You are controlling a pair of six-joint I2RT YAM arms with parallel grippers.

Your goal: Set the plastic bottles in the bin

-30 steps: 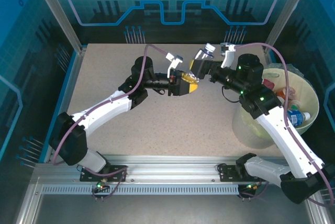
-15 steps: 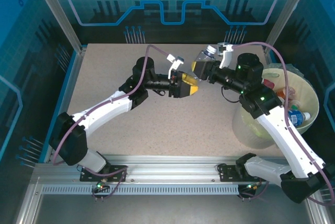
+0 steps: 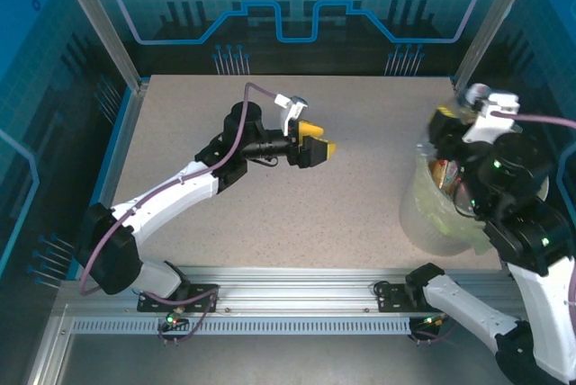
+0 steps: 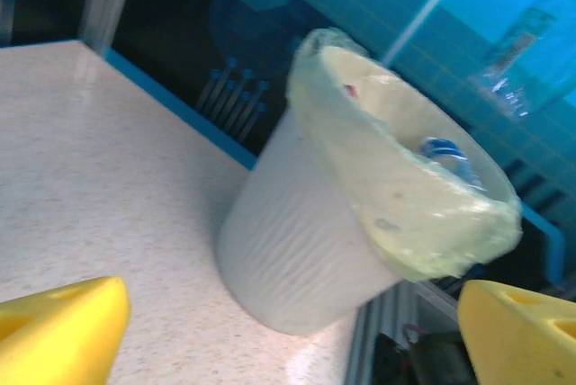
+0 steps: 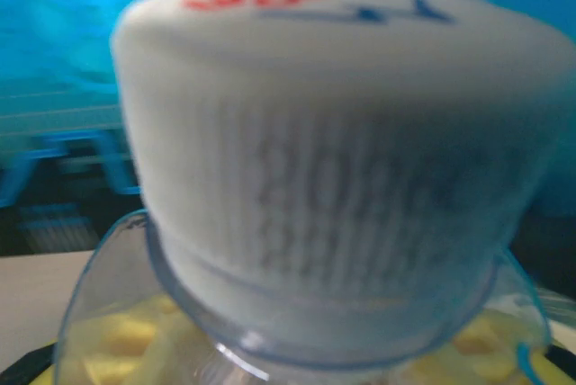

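The right gripper (image 3: pixel 444 124) has its jaws closed on a clear plastic bottle with a white ribbed cap (image 5: pixel 342 133). In the right wrist view the cap, with red print on its top, stands upright just ahead of the jaws, and yellow shows through the clear shoulder below it. From above, these jaws hang over the far left rim of the large round pale yellow-green bin lined with a thin plastic bag (image 3: pixel 427 219), with the bottle in the air above the bin's mouth.

The left gripper (image 3: pixel 315 147) is above the speckled pale desk (image 3: pixel 360 196), well apart from the bin, its jaws spread and gripping nothing. In the left wrist view its yellow fingers (image 4: pixel 58 331) sit at the lower corners, and the bin stands straight ahead of the jaws on the desk, its bag folded over the rim. Inside the bin, a blue-labelled bottle (image 4: pixel 445 153) lies near the side farthest from these jaws, and a small red patch shows close to the rim; what it belongs to is too blurred to tell.
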